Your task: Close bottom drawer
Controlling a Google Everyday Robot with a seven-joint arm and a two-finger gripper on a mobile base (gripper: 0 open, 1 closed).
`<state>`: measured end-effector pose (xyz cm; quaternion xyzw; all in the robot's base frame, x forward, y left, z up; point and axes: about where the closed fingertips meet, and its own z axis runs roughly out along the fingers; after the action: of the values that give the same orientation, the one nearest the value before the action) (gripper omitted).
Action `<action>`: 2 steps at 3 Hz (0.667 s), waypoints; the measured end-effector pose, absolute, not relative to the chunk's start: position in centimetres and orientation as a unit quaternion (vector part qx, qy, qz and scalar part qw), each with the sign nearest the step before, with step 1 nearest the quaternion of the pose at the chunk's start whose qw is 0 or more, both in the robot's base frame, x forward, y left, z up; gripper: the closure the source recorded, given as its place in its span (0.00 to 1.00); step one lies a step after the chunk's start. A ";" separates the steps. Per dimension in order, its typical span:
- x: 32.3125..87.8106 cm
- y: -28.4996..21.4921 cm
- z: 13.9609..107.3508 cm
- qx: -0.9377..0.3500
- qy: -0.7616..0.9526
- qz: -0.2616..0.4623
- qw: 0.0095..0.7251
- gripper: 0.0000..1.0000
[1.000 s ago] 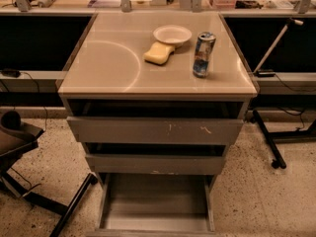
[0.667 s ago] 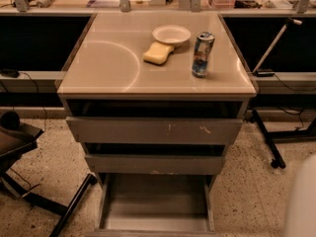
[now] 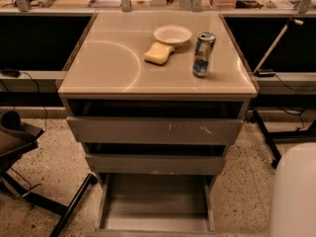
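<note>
The bottom drawer (image 3: 155, 201) is the narrowest grey drawer at the foot of the cabinet. It is pulled far out toward me, and its flat floor and thin side walls show. Its front edge lies at the bottom edge of the view. A white rounded part of my arm (image 3: 295, 191) fills the lower right corner, to the right of the drawer and apart from it. My gripper itself is out of view.
Above it, the mid-width drawer front (image 3: 155, 164) and the wide scratched drawer front (image 3: 155, 131) stand slightly out. On the cabinet top (image 3: 98, 68) are a white bowl (image 3: 172, 34), a yellow sponge (image 3: 158, 53) and a can (image 3: 203, 54). A black chair base (image 3: 29, 191) stands left, a black stand (image 3: 269, 127) right.
The white part of my arm has come into view at the lower right and moved lower. The drawers and the things on top have not moved.
</note>
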<state>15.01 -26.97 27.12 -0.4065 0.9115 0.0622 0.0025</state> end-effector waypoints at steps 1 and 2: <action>15.9 -26.6 26.4 -0.425 0.901 0.080 0.007 0.00; 19.3 -22.7 25.9 -0.510 0.851 0.120 0.033 0.00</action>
<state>19.32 -22.68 25.90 -0.5096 0.8514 0.1198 0.0332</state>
